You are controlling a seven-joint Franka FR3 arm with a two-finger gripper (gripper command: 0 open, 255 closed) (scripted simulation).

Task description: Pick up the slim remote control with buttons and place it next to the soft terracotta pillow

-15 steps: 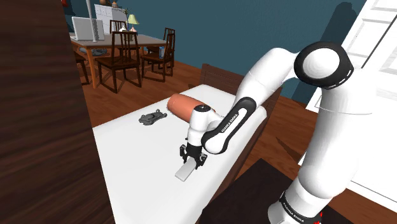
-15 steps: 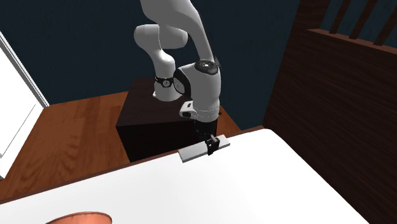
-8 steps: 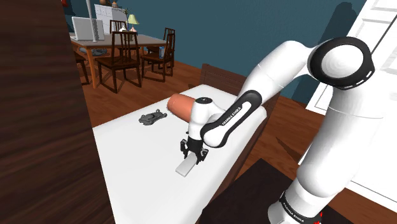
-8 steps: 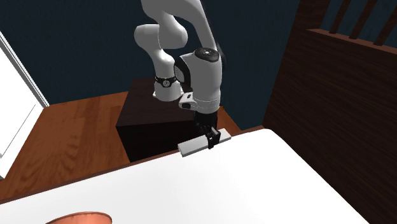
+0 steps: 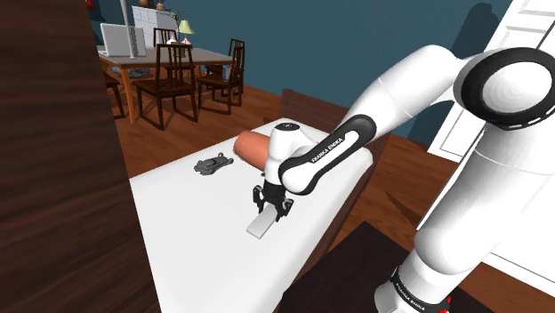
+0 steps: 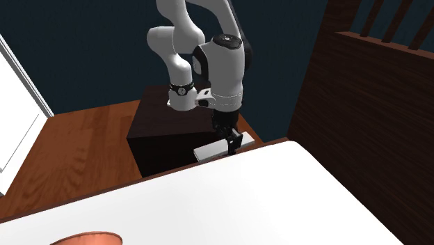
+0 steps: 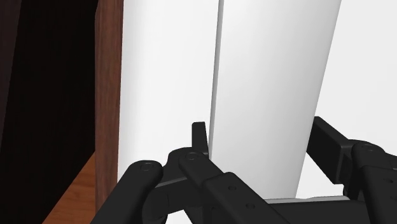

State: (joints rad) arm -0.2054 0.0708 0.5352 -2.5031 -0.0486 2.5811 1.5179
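The remote [image 5: 261, 228] is drawn as a plain light-grey slim slab without visible buttons. My gripper [image 5: 271, 204] is shut on one end of it, and it hangs a little above the white bed [image 5: 191, 231] near the edge by the stand. In the second exterior view the gripper [image 6: 231, 143] clasps the remote [image 6: 211, 150] just past the bed's far edge. In the wrist view the slab [image 7: 273, 95] runs out between my fingers [image 7: 200, 136]. The terracotta pillow [image 5: 253, 148], a roll, lies further along the bed behind the gripper; its edge [image 6: 87, 238] also shows.
A dark grey tangled object [image 5: 213, 164] lies on the bed to the shoulder view's left of the pillow. A tall dark wooden panel [image 5: 53, 178] borders the bed. The dark stand box [image 6: 163, 139] is beside the bed. Dining chairs [image 5: 173, 76] stand far behind.
My gripper has risen with the remote in it, lifting the slab off the white surface and carrying it slightly toward the pillow.
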